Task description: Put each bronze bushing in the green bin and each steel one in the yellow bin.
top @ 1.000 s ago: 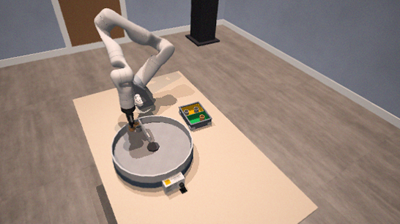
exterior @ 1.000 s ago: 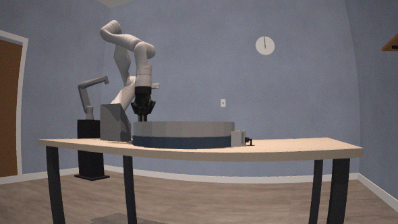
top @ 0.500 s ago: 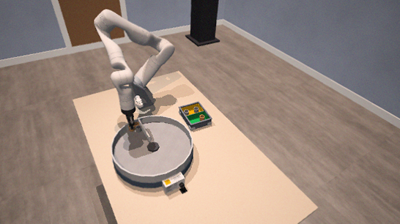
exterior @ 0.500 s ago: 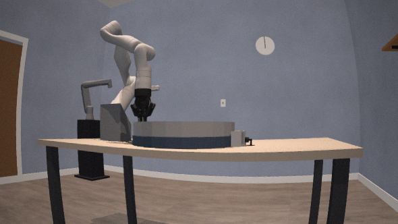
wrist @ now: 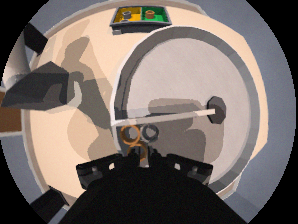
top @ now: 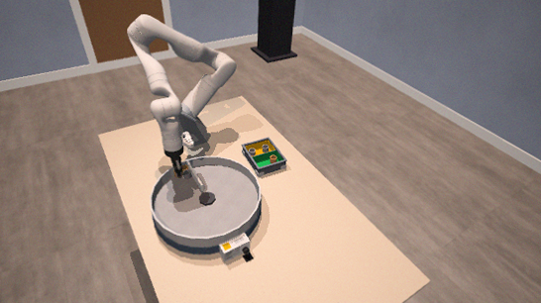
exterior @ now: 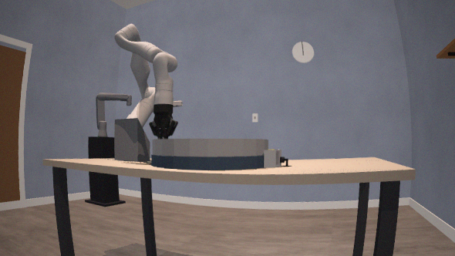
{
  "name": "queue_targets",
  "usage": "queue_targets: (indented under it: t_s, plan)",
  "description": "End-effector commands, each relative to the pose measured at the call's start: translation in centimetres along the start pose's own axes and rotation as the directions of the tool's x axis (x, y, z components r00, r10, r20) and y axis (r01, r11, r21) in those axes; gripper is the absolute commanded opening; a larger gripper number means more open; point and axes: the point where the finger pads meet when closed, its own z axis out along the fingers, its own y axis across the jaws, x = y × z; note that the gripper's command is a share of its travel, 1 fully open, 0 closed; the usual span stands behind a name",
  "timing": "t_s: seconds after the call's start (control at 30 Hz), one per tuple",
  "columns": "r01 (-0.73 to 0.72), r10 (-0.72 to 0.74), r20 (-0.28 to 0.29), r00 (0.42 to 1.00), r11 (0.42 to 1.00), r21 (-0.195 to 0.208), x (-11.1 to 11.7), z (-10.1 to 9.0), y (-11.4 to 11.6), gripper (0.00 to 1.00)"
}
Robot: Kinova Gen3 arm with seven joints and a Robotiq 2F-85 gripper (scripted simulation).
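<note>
My gripper [top: 179, 175] [exterior: 163, 138] [wrist: 143, 151] points down inside the turntable [top: 234, 189] [exterior: 210, 147] [wrist: 170, 60] wall, with its fingers a narrow gap apart and nothing held. A bronze bushing [wrist: 137, 145] is right at the fingertips, partly hidden by them. Another bronze bushing [wrist: 122, 134] stands just beyond it, with a steel bushing [wrist: 158, 132] beside that one. The green bin [top: 262, 161] [wrist: 161, 19] holds a bronze bushing [top: 273, 159] [wrist: 150, 14]. The yellow bin [top: 270, 144] [wrist: 136, 14] holds two steel bushings, one at the left [top: 252, 152] and one at the right [top: 265, 148].
A pale bar [top: 197, 177] [wrist: 170, 117] runs from the turntable's rim to its dark hub [top: 207, 198] [wrist: 216, 110], close beyond the bushings. The raised wall surrounds the disc. A small control box [top: 234, 248] [exterior: 272, 158] stands against the turntable's outside.
</note>
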Motion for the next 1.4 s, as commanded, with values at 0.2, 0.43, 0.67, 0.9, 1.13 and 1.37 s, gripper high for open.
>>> queue_targets:
  t_s: [0.2,0.43,0.67,0.9,1.13,1.37]
  plan:
    - [-0.004,0.004,0.002,1.0,1.0,0.0,0.02,0.79,0.03,0.14]
    - [-0.003,0.003,0.001,1.0,1.0,0.0,0.01,0.69,0.04,0.14]
    - [-0.004,0.004,0.002,1.0,1.0,0.0,0.03,0.79,0.04,0.14]
    - [-0.004,0.004,0.002,1.0,1.0,0.0,0.03,0.79,0.04,0.14]
    - [0.0,0.0,0.001,1.0,1.0,0.0,-0.01,0.57,0.03,0.0]
    - [0.0,0.0,0.001,1.0,1.0,0.0,0.01,0.56,0.07,0.0]
